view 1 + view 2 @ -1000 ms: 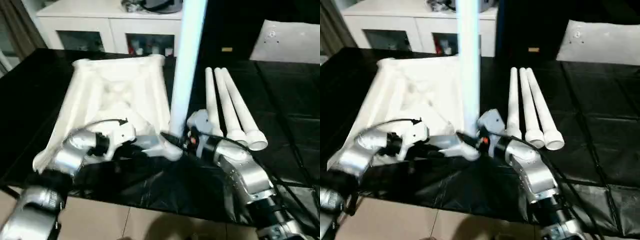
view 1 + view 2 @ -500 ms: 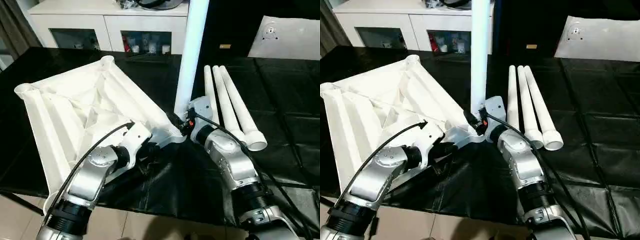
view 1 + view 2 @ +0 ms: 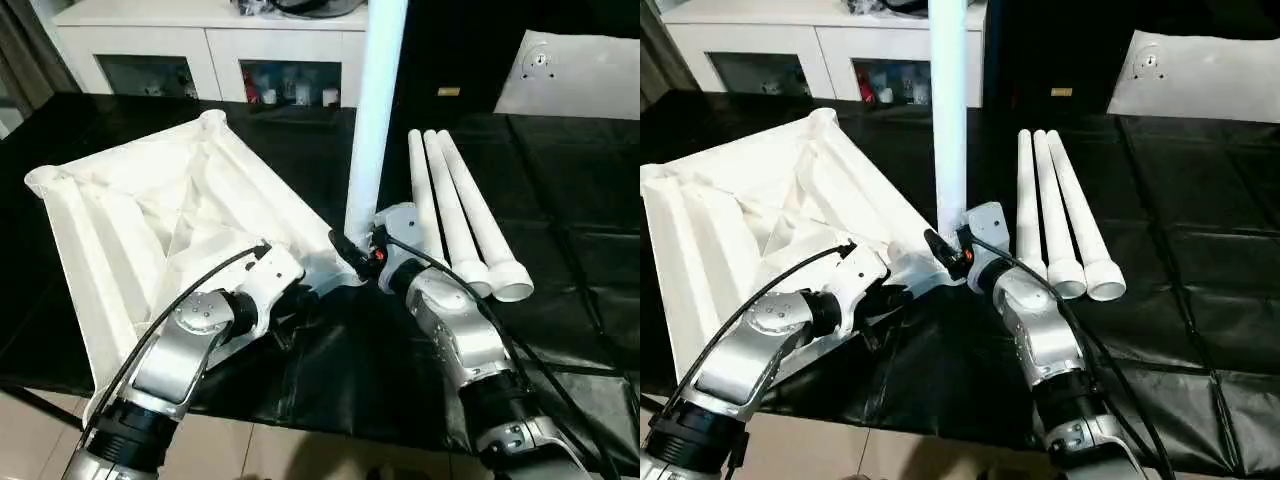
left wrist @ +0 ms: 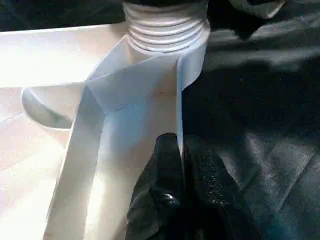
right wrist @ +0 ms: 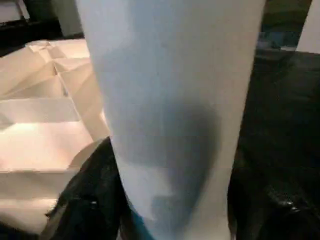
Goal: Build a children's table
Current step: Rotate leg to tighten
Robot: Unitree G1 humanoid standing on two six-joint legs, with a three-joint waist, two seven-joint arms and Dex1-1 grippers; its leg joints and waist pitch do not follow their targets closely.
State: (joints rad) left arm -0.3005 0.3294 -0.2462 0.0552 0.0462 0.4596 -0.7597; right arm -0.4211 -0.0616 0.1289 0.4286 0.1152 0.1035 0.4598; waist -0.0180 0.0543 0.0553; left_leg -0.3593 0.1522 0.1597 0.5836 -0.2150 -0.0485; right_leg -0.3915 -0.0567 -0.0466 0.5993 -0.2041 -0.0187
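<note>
The right gripper (image 5: pixel 165 200) has loosened around the upright leg (image 3: pixel 372 120), now seated in the tabletop (image 3: pixel 150 220); left gripper (image 4: pixel 181 175) stays pinched on its rim.

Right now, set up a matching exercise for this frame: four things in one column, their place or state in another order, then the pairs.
Things:
1. upright leg
2. three spare legs
3. tabletop
4. left gripper

States:
A. underside up on the black table
B. pinched shut on a thin rib of the tabletop's corner
C. standing in the tabletop's corner socket, right gripper around its base
D. lying side by side

Pairs: 1-C, 2-D, 3-A, 4-B
</note>
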